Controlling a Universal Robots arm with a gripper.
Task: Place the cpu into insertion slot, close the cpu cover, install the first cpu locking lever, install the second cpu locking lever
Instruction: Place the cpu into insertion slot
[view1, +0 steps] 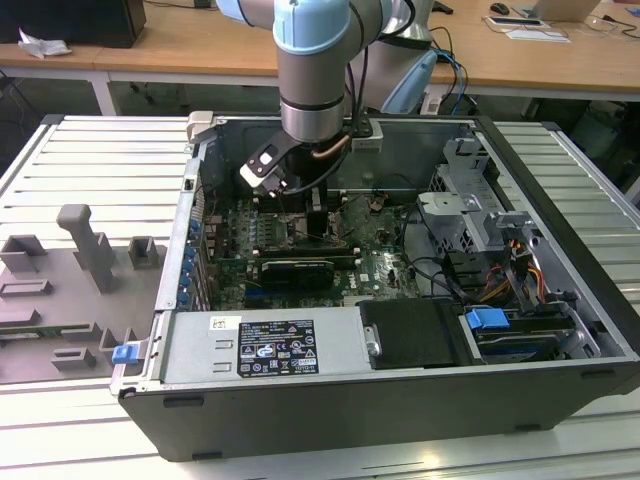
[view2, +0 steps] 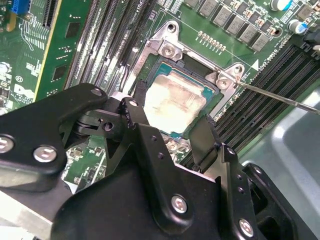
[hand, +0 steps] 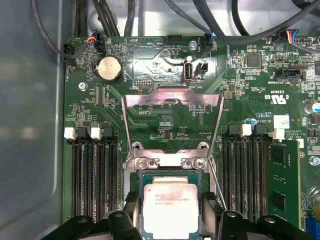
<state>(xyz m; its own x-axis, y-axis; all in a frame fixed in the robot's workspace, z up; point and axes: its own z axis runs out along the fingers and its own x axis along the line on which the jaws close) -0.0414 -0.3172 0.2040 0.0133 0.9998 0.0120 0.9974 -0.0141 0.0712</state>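
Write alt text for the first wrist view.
The cpu lies at the insertion slot on the green motherboard, with the black claw straddling it. The silver cpu cover stands open beyond the slot, and black memory slots flank it.

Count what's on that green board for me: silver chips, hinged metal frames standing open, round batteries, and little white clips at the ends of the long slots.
In the first wrist view:
cpu: 1
cpu cover: 1
round battery: 1
white slot clips: 4
Total: 7
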